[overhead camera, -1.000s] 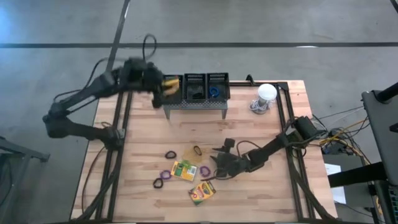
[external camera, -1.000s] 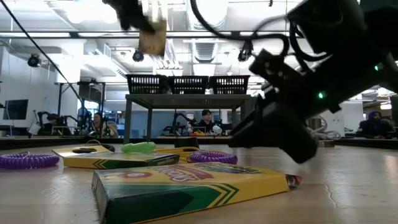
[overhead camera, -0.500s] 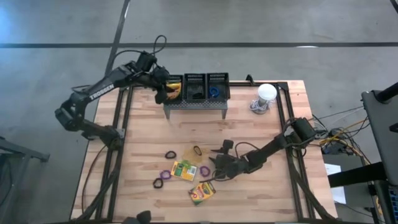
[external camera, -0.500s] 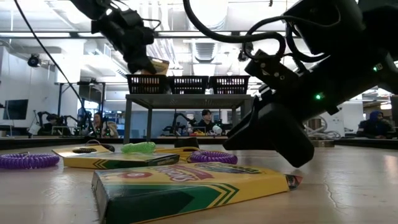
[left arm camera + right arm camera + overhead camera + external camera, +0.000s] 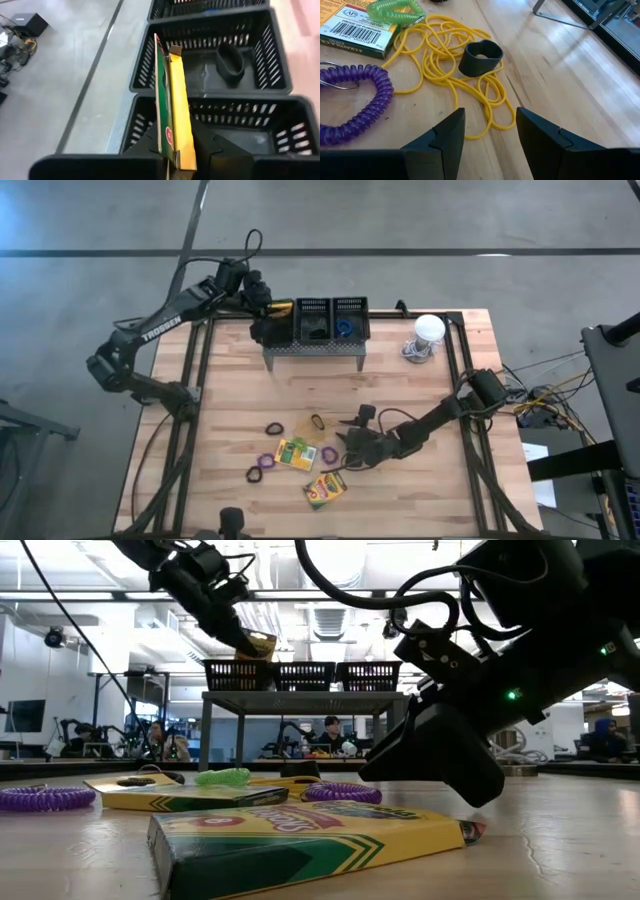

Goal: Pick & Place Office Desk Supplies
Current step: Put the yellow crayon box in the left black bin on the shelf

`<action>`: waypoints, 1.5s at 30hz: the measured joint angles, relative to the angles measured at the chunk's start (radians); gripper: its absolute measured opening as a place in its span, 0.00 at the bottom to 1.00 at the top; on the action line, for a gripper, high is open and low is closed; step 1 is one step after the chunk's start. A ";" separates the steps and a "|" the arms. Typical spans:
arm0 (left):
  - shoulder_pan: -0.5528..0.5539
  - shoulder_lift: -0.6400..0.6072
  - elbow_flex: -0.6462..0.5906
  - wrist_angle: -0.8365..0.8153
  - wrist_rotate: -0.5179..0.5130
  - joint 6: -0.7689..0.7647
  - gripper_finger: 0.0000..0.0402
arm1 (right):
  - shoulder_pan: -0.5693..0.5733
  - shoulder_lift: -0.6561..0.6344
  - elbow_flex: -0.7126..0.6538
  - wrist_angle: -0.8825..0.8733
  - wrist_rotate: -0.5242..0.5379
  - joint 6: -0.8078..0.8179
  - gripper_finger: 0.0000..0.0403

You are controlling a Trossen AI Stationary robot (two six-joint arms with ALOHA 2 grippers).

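Crayon box (image 5: 174, 107), pinched upright in left tool (image 5: 175, 150), had dropped from above to the leftmost mesh bin (image 5: 250, 132) rim; release seemed next. Right tool (image 5: 487, 132) hovered spread over yellow loops (image 5: 445, 65).

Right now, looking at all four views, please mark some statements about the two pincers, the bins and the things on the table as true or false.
1. The left pincer holds a crayon box above the bins. True.
2. The middle bin has nothing in it. False: a black loop lies in it.
3. The right pincer is shut on a purple coil. False: it is open and holds nothing; the purple coil lies beside it.
4. A yellow cord lies tangled on the table, with a black ring on it. True.
5. Two crayon boxes lie on the table. True: one and another.
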 joint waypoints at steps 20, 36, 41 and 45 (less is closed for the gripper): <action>0.002 0.000 -0.077 0.161 -0.074 -0.007 0.19 | 0.000 0.000 0.000 0.000 0.000 0.007 0.43; 0.002 0.000 -0.077 0.208 -0.124 -0.026 0.19 | 0.000 0.000 -0.001 0.000 -0.001 0.017 0.43; 0.002 0.000 -0.077 0.208 -0.123 -0.029 0.19 | 0.000 0.000 -0.001 0.000 -0.003 0.026 0.43; 0.002 0.000 -0.077 0.208 -0.123 -0.029 0.22 | 0.000 0.000 -0.001 0.000 -0.003 0.026 0.43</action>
